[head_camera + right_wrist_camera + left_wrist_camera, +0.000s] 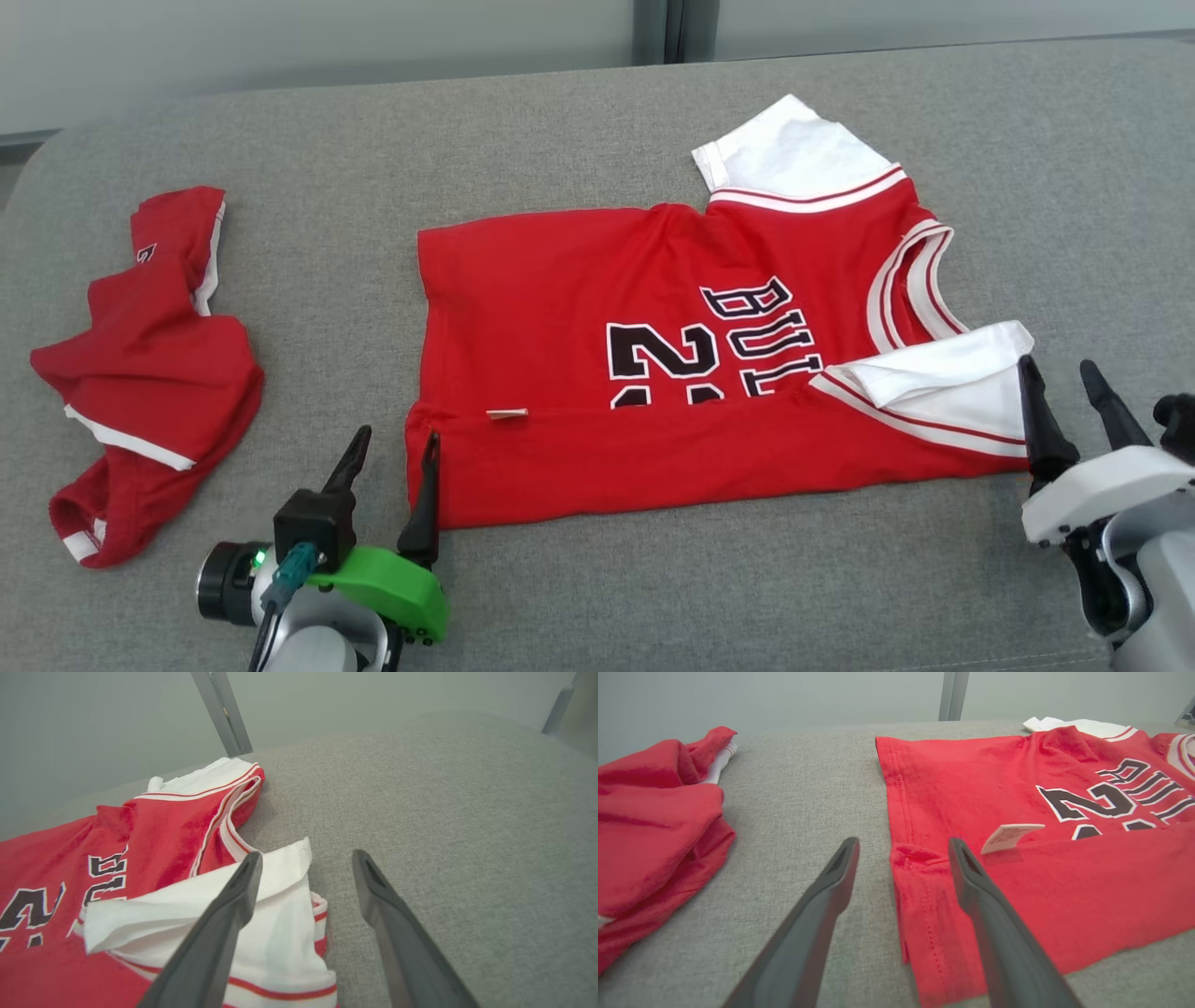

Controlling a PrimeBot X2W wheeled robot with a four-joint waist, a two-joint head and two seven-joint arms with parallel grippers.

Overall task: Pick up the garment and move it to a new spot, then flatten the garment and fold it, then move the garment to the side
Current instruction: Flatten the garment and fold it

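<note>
A red basketball jersey (653, 373) with white sleeves and black lettering lies spread on the grey cushion, its near long edge folded over the front. The jersey (1041, 826) carries a small white tag (1008, 836) at the fold line. My left gripper (392, 457) stands open at the jersey's near left corner, one finger over the hem, the other over bare cushion. My right gripper (1064, 383) is open at the near right white sleeve (275, 924), one finger above the sleeve, the other over cushion. Neither holds cloth.
A second red garment (140, 373) with white trim lies crumpled at the left of the cushion (560, 597). The crumpled garment (649, 826) is left of my left fingers. A pale wall and a grey post (667, 28) stand behind the cushion's far edge.
</note>
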